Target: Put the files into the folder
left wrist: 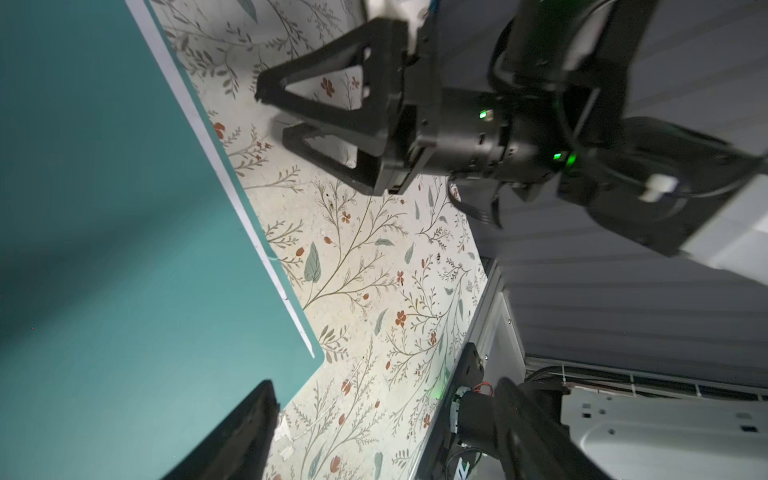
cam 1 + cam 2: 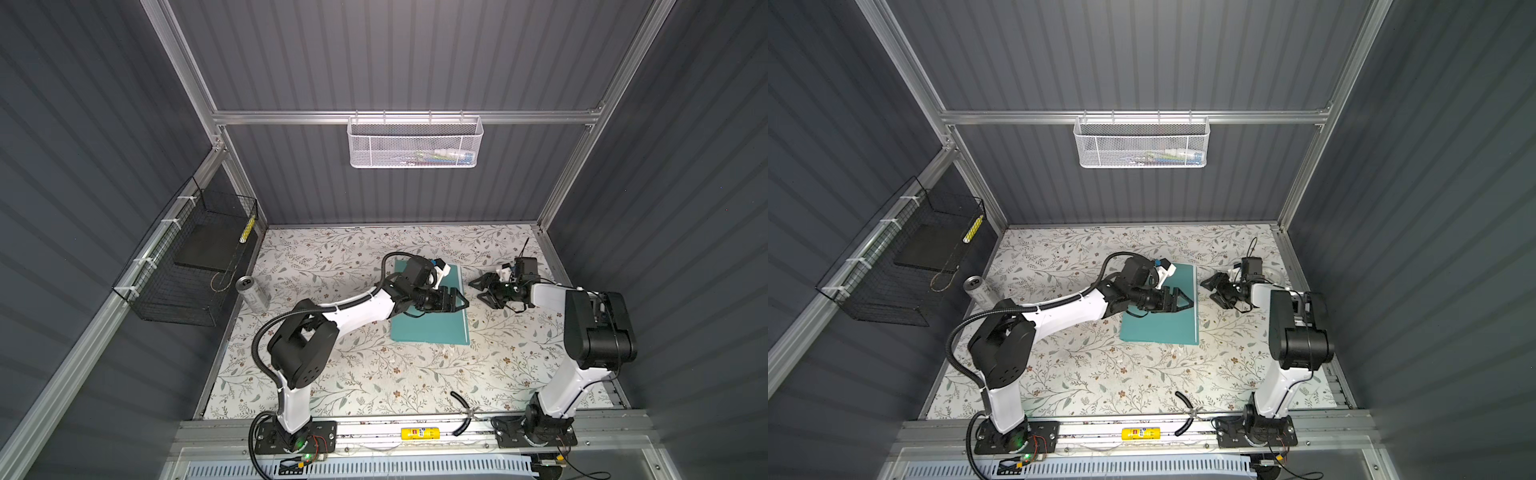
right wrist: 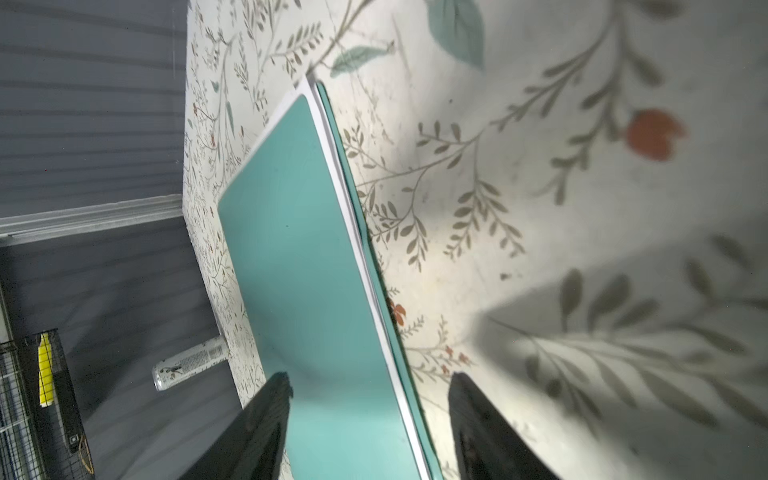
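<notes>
**A:** In the middle of the flowery white table (image 2: 374, 374), what lies there?

**B:** The thin teal-green card folder (image 2: 432, 328). It is flat and closed. Its long side runs from 12 o'clock to 6 o'clock in both top views.

**A:** Where are the white paper files (image 3: 363, 266)?

**B:** Tucked between the two covers. In the right wrist view, a thin white strip peeks out along the folder's 3 o'clock edge.

**A:** Which gripper is nearer that edge?

**B:** The right gripper (image 2: 474, 291). It sits just beside the edge, up toward the 12 o'clock end. Its jaws are spread apart and hold nothing. They point at the edge.

**A:** And the left gripper (image 2: 462, 304)?

**B:** It is over the cover, and its arm reaches in from 8 o'clock. Its jaws are spread wide too, with nothing in them. I cannot tell if it touches the cover.

**A:** What next?

**B:** I think the papers are nearly all in. The open side faces the right gripper, so that arm is best placed to nudge the white strip toward 9 o'clock.
</notes>
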`<action>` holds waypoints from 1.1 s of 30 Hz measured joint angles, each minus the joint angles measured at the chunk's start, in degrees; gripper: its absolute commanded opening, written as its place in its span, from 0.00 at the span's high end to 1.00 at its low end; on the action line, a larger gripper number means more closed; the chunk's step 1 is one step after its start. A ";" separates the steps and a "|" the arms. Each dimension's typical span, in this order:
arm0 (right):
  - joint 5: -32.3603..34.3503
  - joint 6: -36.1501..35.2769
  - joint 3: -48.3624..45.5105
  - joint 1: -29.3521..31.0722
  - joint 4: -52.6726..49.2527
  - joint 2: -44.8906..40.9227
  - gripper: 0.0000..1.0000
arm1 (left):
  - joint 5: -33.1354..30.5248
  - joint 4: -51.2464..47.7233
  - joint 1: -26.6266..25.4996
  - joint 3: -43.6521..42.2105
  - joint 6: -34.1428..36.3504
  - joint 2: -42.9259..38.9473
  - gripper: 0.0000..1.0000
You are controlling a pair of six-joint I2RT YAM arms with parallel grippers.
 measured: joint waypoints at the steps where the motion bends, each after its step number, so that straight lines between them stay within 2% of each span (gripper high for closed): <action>1: 0.70 0.13 -0.26 -0.15 -0.26 -1.57 0.37 | -0.35 0.04 -0.44 1.22 0.48 1.27 0.18; 5: 2.16 -0.57 -0.28 -0.07 -1.20 -4.50 0.37 | -4.42 -1.68 -0.76 3.17 3.82 1.57 0.15; 9: 3.19 -2.29 0.76 0.28 -4.02 -3.21 0.37 | -13.44 -4.85 -0.39 2.67 8.94 -2.80 0.09; 11: 3.74 -3.26 2.91 0.68 -5.53 -0.72 0.37 | -18.01 -5.22 0.28 -0.74 10.80 -7.89 0.06; 12: 4.00 -3.61 4.15 0.98 -6.05 0.63 0.37 | -19.71 -5.38 0.83 -2.67 11.32 -10.49 0.01; 19: 5.73 -5.84 14.60 5.55 -10.08 9.55 0.38 | -31.12 -4.57 8.55 -19.52 12.57 -27.91 0.00; 22: 6.19 -6.19 19.28 8.02 -11.65 12.70 0.38 | -37.22 -5.09 8.98 -25.20 13.49 -33.18 0.00; 28: 7.06 -6.38 25.77 12.26 -13.57 17.97 0.38 | -47.60 -5.99 9.46 -31.12 14.56 -40.46 0.00; 33: 8.85 -7.08 25.75 12.96 -15.15 16.22 0.37 | -57.99 -1.92 9.79 -36.20 19.28 -43.06 0.00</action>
